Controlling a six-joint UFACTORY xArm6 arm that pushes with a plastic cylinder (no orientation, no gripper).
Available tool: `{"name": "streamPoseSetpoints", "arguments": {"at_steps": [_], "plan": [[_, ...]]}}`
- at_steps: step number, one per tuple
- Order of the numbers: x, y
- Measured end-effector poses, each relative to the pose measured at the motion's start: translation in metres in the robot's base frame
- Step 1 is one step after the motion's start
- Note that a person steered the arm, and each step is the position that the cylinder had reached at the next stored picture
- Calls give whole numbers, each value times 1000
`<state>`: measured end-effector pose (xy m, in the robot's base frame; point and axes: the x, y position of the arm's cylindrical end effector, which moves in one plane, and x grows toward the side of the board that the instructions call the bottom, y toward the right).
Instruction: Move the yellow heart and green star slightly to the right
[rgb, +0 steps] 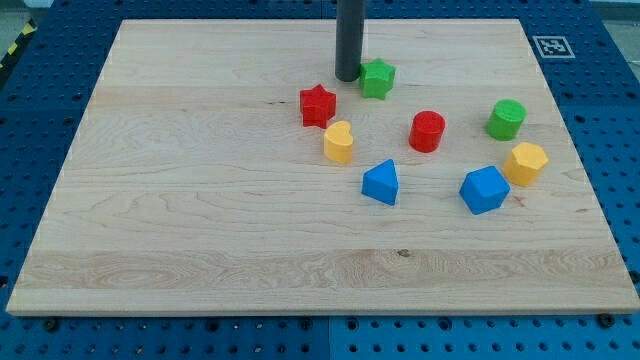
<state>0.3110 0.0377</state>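
Wooden board (200, 200) on a blue pegboard table (40, 100). The rod descends from the frame's top centre; my tip (348, 78) rests on the board just left of the green star (377, 78), touching or nearly so. It is a bare rod with no jaws, gripping nothing. Yellow heart (339, 142) lies lower, near centre, just below-right of the red star (317, 105). To the right: red cylinder (427, 131), green cylinder (507, 119), yellow hexagon (525, 163), two blue blocks (381, 183) (484, 190).

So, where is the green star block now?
The green star block sits near the view's top centre, just right of my tip, above-right of the red star block.
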Motion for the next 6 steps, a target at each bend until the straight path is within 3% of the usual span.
{"name": "streamPoseSetpoints", "arguments": {"at_steps": [4,6], "plan": [[21,14],[-33,26]]}}
